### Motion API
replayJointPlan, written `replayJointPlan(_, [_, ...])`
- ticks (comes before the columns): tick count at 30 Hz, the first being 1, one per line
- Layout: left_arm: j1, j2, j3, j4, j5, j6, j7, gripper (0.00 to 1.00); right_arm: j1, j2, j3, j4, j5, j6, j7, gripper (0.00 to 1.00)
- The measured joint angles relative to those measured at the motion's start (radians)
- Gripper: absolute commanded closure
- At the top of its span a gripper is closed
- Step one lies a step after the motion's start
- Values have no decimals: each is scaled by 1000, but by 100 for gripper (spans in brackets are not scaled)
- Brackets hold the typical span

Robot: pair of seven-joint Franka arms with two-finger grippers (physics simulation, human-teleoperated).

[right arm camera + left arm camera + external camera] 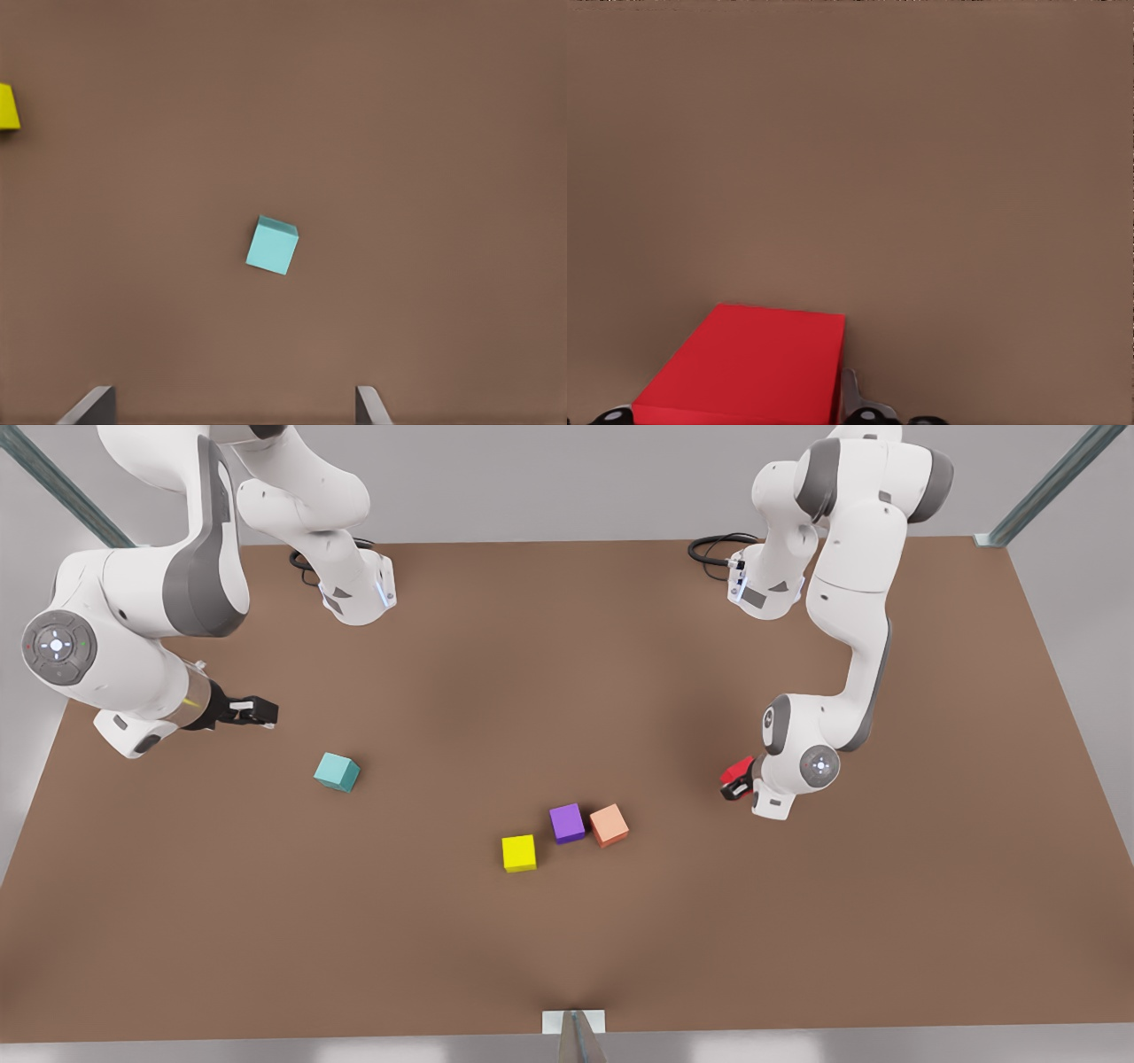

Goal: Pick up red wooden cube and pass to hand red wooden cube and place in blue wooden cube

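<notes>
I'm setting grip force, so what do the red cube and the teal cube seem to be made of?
The red wooden cube, held in the left gripper, has flat matte faces with no grain or gloss: painted wood or plastic, I can't tell which. The blue wooden cube, below the open right gripper, looks equally plain and matte, with crisp rigid edges.

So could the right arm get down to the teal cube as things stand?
Probably yes. The right claw is open and empty, close to the teal cube, which sits alone on bare table. The left claw holds the red cube far off.
</notes>
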Motion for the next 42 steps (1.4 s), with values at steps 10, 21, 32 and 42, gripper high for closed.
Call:
replayJointPlan(10, [6,-33,-60,61,4,22,-21,32,0,4,0,0,9,-5,1,0])
replayJointPlan(21, [6,229,-402,879,-344,-339,29,32,-4,40,-1,3,69,-9,-6,0])
replayJointPlan(32, [17,390,-465,1040,-726,-271,432,32,-9,563,8,305,782,18,-260,0])
replayJointPlan(42, [17,389,-484,972,-936,-197,876,40,47,647,14,271,1252,132,-847,0])
